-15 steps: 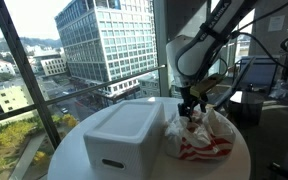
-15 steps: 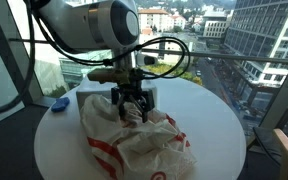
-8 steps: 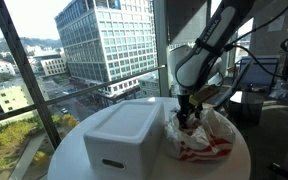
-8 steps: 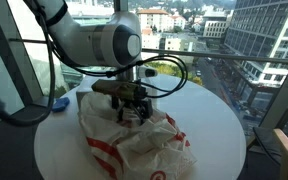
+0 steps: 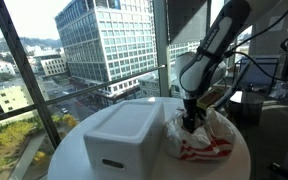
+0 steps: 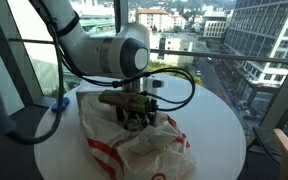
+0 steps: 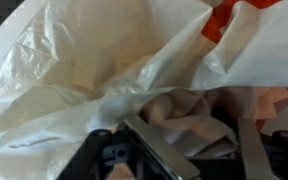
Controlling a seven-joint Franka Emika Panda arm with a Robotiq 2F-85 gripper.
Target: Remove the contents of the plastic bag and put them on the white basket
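Reaching the gripper down into the mouth of the red-and-white plastic bag, centre right in an exterior view. In the wrist view, holding the fingers apart at the lower edge, straddling pale crumpled contents; not telling whether touching them. Resting bag just beside the white basket on a round white table, and facing tall windows with an office tower filling the upper centre.

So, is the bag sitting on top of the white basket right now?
No, the bag lies on the table beside the basket, not on it.
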